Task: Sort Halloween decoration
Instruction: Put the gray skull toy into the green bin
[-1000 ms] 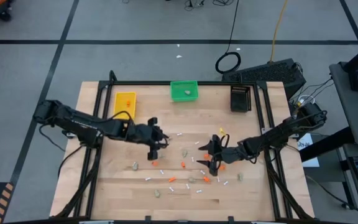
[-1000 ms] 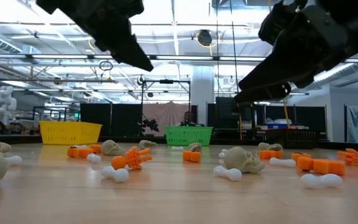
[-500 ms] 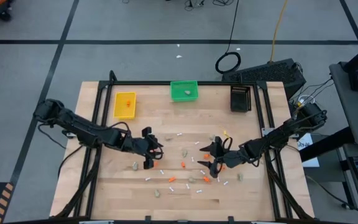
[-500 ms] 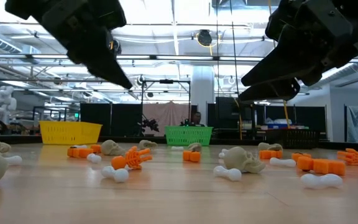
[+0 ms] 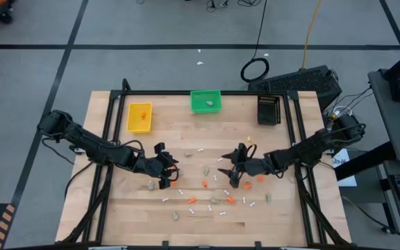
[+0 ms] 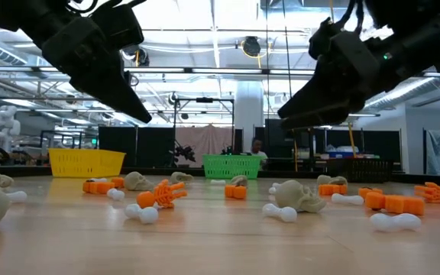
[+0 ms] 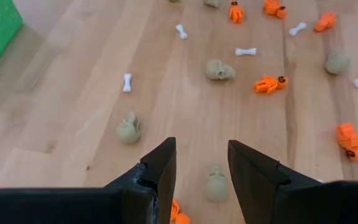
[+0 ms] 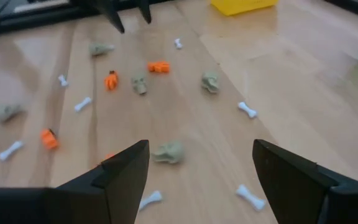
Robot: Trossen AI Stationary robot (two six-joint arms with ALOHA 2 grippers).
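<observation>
Fingers [image 7: 157,171] of the left gripper [image 7: 199,168] hang parted and empty above a beige skull [image 7: 216,182] on the desk [image 5: 117,208] (right fingers [image 8: 126,168] spread wide); lower squarely astride it before closing.

Grey floor [image 5: 40,83] w/ black tape lines around wood table [image 5: 179,121]; big open hall behind, bright ceiling lights [image 6: 228,15], white pillar [image 6: 248,114], dark partitions [image 6: 140,147].
</observation>
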